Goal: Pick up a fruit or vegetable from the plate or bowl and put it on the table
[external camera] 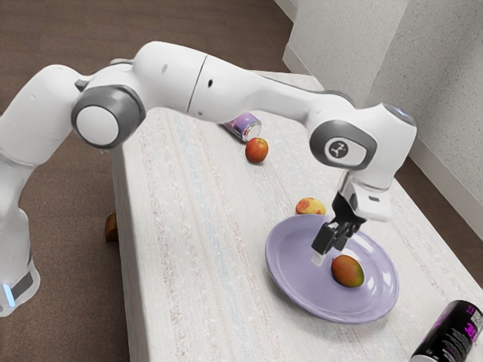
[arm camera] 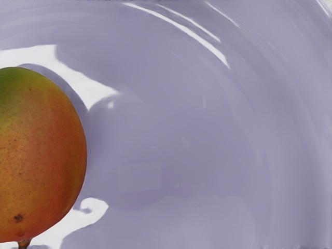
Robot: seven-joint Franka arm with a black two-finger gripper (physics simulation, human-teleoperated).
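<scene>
Mango (arm camera: 41, 155) org./grn. w/ dk. specks; plate (external camera: 298, 275) lt. purple.

Your white, cloth-covered table (external camera: 189, 249) holds a round purple plate (external camera: 285, 271), a yellow-red fruit (external camera: 310, 206) beside it, a round orange-red fruit (external camera: 256, 150), a purple can (external camera: 243, 126) and, near one long edge, a black-and-pink can (external camera: 451, 335).

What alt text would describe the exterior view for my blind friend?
A white robot arm holds its end effector over a lavender plate, near a mango. On the table beyond are a yellow-red fruit by the rim, a red fruit, a purple can and a black can.
</scene>
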